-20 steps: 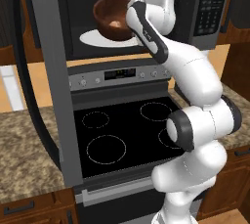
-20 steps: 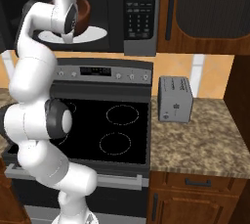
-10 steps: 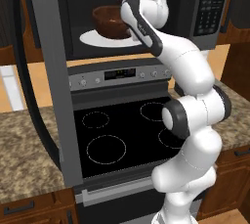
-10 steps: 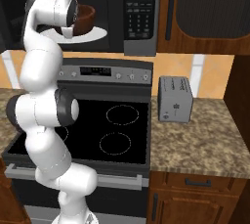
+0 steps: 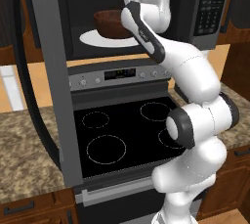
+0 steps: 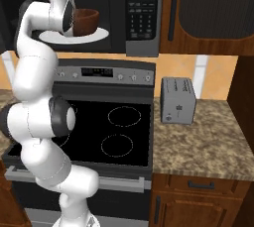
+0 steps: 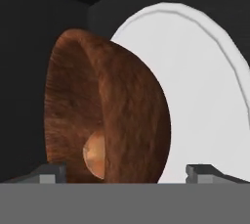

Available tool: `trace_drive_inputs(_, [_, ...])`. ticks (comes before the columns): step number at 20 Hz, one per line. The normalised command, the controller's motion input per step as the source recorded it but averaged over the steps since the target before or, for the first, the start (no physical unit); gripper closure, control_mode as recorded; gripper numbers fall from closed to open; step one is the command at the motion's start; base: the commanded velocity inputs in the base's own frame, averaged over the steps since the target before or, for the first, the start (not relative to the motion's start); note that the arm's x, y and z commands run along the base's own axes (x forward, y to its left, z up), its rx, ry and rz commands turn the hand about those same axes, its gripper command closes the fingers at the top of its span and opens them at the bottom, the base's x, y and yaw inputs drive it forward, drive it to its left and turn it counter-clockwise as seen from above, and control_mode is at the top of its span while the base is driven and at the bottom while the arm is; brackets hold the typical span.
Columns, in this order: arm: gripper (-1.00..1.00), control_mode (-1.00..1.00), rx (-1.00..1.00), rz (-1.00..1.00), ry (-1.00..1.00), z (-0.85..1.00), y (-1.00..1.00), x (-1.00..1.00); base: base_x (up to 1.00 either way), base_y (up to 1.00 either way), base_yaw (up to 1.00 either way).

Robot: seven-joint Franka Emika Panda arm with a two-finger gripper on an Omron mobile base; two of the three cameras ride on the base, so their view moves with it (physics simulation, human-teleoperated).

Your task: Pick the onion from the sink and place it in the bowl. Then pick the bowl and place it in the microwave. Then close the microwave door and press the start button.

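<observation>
fingers [image 7: 49,173] spread wide, clear of the bowl [image 7: 117,120] holding the onion [image 7: 95,153] on the microwave [image 5: 210,17] turntable plate [image 7: 205,96].

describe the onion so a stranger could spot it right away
Look above the stove into the open dark grey microwave, where a dark reddish-brown wooden bowl sits on the white round turntable plate. The small pale tan-orange onion lies inside that bowl.
</observation>
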Motion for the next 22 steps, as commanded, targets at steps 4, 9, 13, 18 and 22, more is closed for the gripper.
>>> trace_drive_inputs(4, [-1.0,-1.0,0.0,0.0,-0.19,-0.2,-0.07,-0.57,0.0,0.0,0.0])
trace_drive_inputs(9, [-1.0,-1.0,0.0,0.0,-0.05,-0.03,-0.22,-0.28,0.0,0.0,0.0])
trace_drive_inputs(13, [-1.0,-1.0,-0.09,0.0,-0.24,0.14,-0.14,-0.81,0.0,0.0,0.0])
trace_drive_inputs(18, [-1.0,-1.0,-0.17,0.0,-0.04,-0.03,-0.03,-0.5,0.0,0.0,0.0])
trace_drive_inputs(22, [-1.0,-1.0,-0.24,0.0,-0.07,0.0,-0.21,-0.39,0.0,0.0,0.0])
